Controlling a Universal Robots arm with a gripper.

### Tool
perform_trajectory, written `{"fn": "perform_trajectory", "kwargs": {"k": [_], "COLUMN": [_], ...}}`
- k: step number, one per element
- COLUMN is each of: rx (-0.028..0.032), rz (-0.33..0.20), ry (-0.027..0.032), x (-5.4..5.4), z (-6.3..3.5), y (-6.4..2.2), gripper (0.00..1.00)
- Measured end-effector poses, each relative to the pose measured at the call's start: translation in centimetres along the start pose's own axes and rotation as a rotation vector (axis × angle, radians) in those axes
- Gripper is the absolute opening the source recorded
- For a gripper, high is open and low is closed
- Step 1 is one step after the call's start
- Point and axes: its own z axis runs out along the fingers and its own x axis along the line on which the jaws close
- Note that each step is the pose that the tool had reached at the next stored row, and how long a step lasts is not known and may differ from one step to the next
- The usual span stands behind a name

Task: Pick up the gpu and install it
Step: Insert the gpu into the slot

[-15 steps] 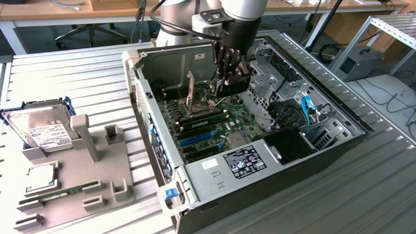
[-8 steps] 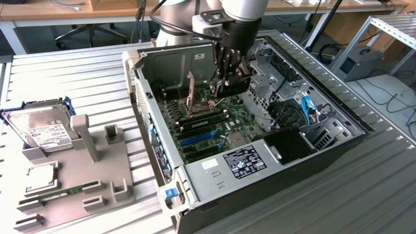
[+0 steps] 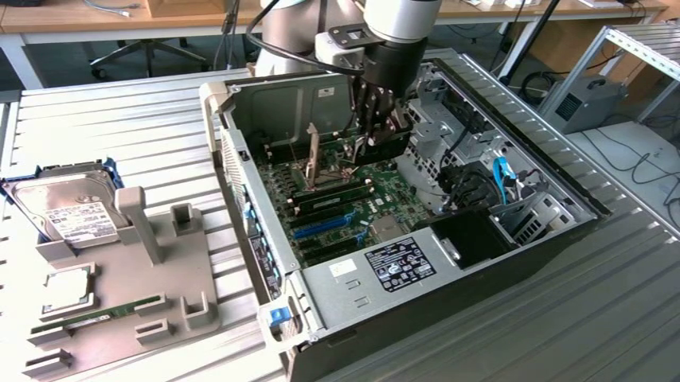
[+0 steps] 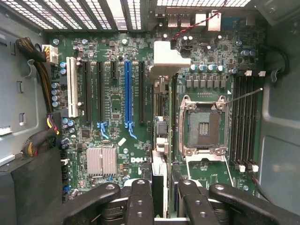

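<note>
**Figure: GPU carried into the open case, not yet seated**

You see the pick-up finished and the install under way. The gripper (image 3: 383, 127) reaches down into the open computer case (image 3: 239, 183), and the gpu (image 4: 160, 136) is between its fingers (image 4: 140, 197), seen edge-on in the wrist view as a thin strip running away from the fingertips, with its pale metal end bracket at the far end. The jaws are part-way closed, clamping the card from both faces. No other part touches the fingers.

Directly beneath the gripper (image 4: 164, 183) lies the motherboard (image 4: 112, 47). The long blue slot (image 4: 127, 93) runs parallel to the held card, off to one side of it rather than under it; the empty CPU socket (image 4: 202, 126) lies on the other side. Judged from this, the card is not yet lined up with that slot, and it does not look seated. You cannot tell whether its lower edge touches the board.

Well away from the gripper, outside the case, the hard drive (image 3: 69, 211) and memory stick (image 3: 101, 312) rest in their holder.
</note>
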Motion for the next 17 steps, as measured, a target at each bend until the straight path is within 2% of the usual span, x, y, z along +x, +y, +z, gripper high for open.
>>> {"fn": "perform_trajectory", "kwargs": {"k": [17], "rx": [0.0000], "rz": [0.000], "ry": [0.0052], "x": [0.03], "z": [0.52], "y": [0.01], "gripper": [0.26]}}
